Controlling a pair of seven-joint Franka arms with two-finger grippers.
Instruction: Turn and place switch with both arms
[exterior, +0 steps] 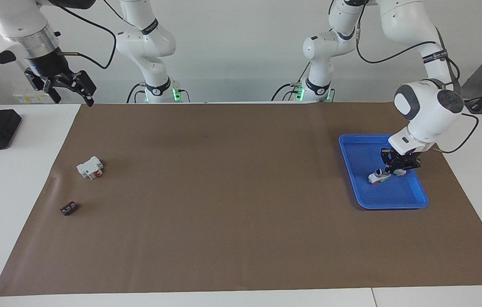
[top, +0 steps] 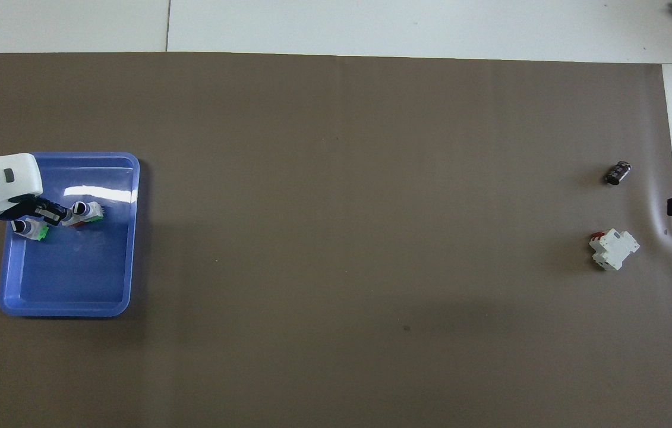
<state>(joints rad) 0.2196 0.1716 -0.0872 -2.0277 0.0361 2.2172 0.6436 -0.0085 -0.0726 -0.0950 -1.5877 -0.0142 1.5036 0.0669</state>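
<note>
Facing view
- Blue tray (exterior: 415,200): lying on brown mat (exterior: 241,238) at the left arm's end of the table.
- Left gripper (exterior: 391,169): lowered inside the blue tray, fingertips closed on the knob end of the switch (exterior: 377,176).
- The switch: in the tray, tilted, knob end up at the fingertips, lower end at the tray floor.
- Right gripper (exterior: 71,94): raised, well apart from the tray at the right arm's end, fingers spread wide, holding nothing; waiting.
- White block with red part (exterior: 90,167) and small dark part (exterior: 68,208): on the mat, well apart from the tray.

Overhead view
- Left gripper (top: 61,216): over the half of the tray (top: 68,306) farther from the robots.
- The switch (top: 85,213): inside the tray, knob at the fingertips.
- Green-part switch (top: 31,228): also inside the tray, just beside the gripper.
</note>
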